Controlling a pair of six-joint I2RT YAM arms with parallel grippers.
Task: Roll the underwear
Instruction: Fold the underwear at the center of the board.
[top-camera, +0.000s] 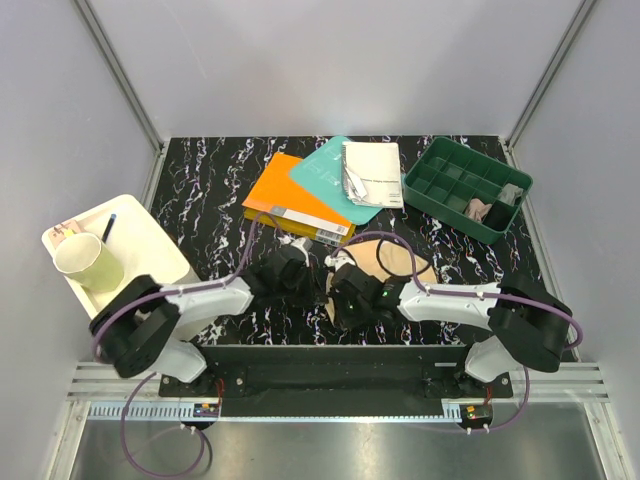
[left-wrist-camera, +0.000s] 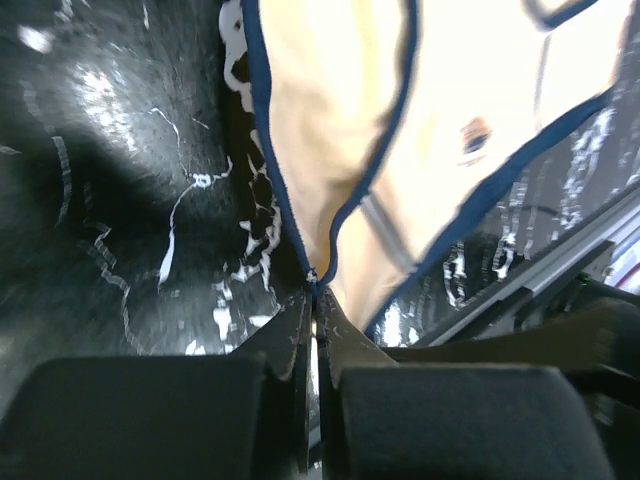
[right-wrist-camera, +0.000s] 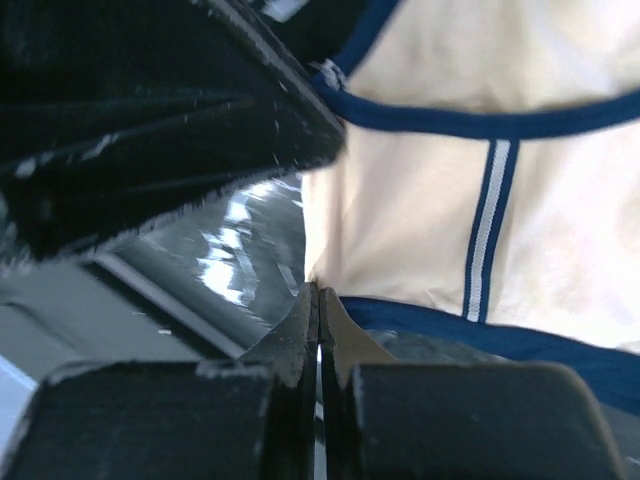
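Note:
The beige underwear (top-camera: 392, 262) with dark navy edging lies flat on the black marbled table, close to the front edge at centre. Both grippers meet at its near-left side. My left gripper (top-camera: 308, 277) is shut, and in the left wrist view its tips (left-wrist-camera: 316, 288) pinch the navy edging where two hems of the underwear (left-wrist-camera: 330, 120) meet. My right gripper (top-camera: 347, 297) is also shut. Its tips (right-wrist-camera: 319, 292) nip the lower corner of the underwear (right-wrist-camera: 400, 230) by the navy hem. The left gripper's black body (right-wrist-camera: 150, 120) fills the upper left of the right wrist view.
Behind the underwear lie an orange book (top-camera: 290, 200), a teal book (top-camera: 322, 172) and a white spiral booklet (top-camera: 372, 172). A green compartment bin (top-camera: 447, 213) with bits of fabric sits back right. At the left, a white tray (top-camera: 150, 240) holds a paper cup (top-camera: 88, 262).

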